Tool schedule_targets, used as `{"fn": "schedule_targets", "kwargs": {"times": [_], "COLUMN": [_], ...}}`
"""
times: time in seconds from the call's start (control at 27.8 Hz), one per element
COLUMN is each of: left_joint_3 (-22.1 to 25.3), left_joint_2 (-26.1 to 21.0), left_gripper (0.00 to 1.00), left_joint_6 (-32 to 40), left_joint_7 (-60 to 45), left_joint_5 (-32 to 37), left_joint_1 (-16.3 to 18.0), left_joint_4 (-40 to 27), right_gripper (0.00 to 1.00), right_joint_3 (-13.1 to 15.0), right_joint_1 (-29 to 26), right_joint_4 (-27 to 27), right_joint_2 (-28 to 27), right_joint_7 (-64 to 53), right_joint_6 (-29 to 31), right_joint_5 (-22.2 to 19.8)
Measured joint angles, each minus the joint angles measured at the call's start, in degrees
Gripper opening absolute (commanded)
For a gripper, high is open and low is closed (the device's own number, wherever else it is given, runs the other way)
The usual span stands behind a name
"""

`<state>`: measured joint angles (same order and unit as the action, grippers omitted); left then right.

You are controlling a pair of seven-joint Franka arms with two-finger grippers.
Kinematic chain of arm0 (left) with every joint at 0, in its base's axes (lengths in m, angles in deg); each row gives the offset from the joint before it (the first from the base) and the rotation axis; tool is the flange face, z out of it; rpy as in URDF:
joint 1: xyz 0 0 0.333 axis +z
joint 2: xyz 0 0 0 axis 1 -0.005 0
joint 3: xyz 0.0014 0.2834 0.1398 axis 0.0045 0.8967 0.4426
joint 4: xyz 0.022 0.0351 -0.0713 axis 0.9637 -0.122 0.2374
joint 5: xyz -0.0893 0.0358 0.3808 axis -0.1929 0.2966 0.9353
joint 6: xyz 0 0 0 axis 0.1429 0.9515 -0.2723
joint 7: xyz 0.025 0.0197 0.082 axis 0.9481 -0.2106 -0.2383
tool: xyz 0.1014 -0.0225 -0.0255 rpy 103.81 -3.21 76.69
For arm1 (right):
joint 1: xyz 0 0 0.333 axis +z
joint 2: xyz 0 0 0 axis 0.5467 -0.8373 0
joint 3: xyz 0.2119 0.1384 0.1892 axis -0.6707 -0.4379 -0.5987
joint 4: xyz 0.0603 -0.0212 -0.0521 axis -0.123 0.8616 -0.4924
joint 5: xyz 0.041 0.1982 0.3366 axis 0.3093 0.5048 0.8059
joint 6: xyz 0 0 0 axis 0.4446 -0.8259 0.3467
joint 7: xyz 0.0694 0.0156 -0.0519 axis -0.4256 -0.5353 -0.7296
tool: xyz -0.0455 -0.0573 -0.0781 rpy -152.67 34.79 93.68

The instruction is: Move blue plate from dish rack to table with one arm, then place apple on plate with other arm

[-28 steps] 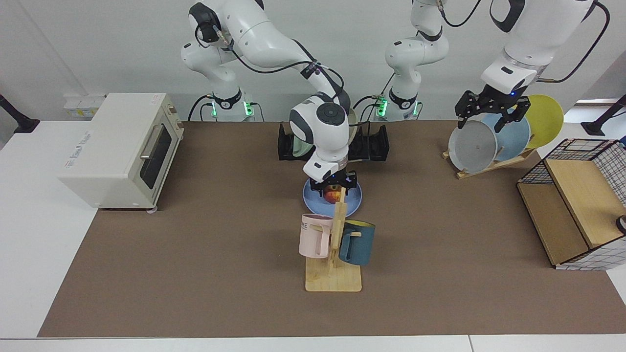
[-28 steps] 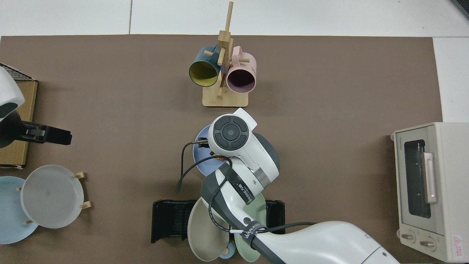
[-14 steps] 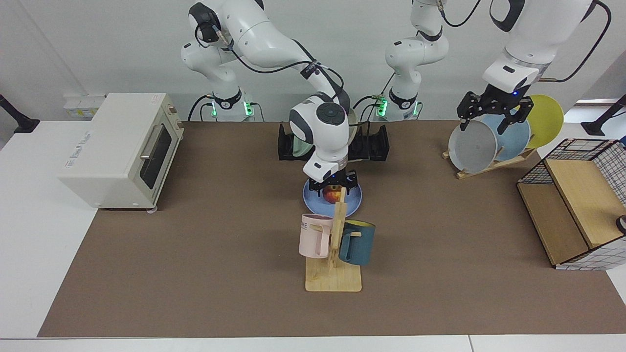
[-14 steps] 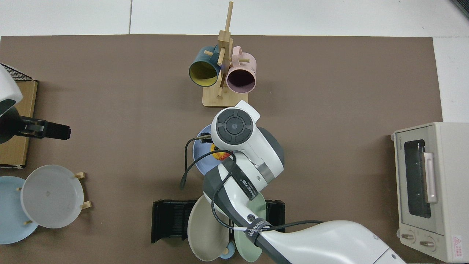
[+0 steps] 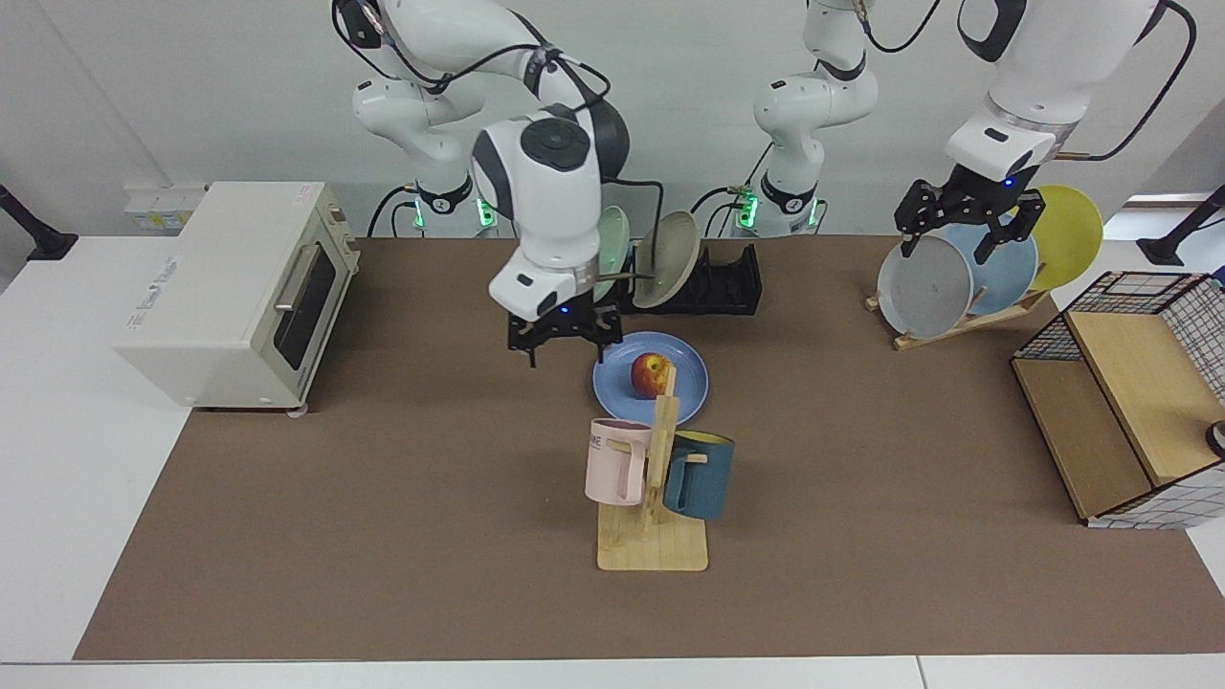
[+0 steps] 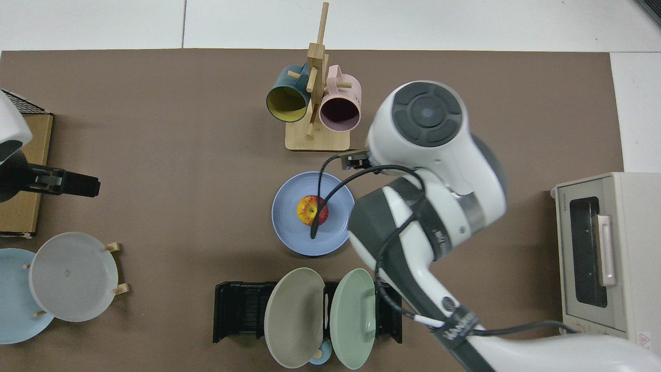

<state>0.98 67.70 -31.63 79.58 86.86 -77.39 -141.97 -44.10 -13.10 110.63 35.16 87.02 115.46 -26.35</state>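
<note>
Apple (image 5: 651, 375) sits on blue plate (image 5: 689, 386); right claw (image 5: 563, 337) hangs beside, empty.

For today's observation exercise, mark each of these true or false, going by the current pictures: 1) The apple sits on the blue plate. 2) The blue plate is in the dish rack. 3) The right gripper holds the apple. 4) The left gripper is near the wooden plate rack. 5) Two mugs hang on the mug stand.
1) True: the apple rests on the blue plate.
2) False: it lies flat on the table, in front of the dish rack.
3) False: the right gripper is empty, fingers open, beside the plate.
4) True: the left gripper hangs above the wooden plate rack.
5) True: the mug stand carries a pink and a dark blue mug.
</note>
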Motion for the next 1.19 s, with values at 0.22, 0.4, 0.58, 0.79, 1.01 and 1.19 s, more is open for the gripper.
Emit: {"fn": "schedule_targets", "kwargs": {"times": [0.22,0.4,0.58,0.79,1.01,1.19], "left_joint_3": [-0.07,-0.15,-0.15,-0.16,-0.17,-0.17], "left_joint_2": [0.0,0.0,0.0,0.0,0.0,0.0], "left_gripper": [1.0,1.0,1.0,1.0,1.0,1.0], "left_joint_6": [0.0,0.0,0.0,0.0,0.0,0.01], "left_joint_7": [0.0,0.0,0.0,0.0,0.0,-0.01], "left_joint_5": [0.0,0.0,0.0,0.0,0.0,0.0], "left_joint_1": [0.0,0.0,0.0,0.0,0.0,0.0], "left_joint_4": [0.0,0.0,0.0,0.0,0.0,0.0], "right_gripper": [1.0,1.0,1.0,1.0,1.0,1.0], "right_joint_3": [0.24,0.36,0.46,0.36,0.22,0.25], "right_joint_1": [-7.36,-13.71,-18.58,-19.77,-20.12,-20.7], "right_joint_4": [0.09,0.17,0.21,0.3,1.28,3.0], "right_joint_2": [6.06,9.14,11.47,13.44,14.75,15.75], "right_joint_7": [-8.14,-17.62,-23.6,-24.25,-23.83,-23.83], "right_joint_6": [-6.69,-10.89,-13.56,-16.98,-19.85,-19.88], "right_joint_5": [0.0,0.04,0.14,0.33,4.87,5.82]}}
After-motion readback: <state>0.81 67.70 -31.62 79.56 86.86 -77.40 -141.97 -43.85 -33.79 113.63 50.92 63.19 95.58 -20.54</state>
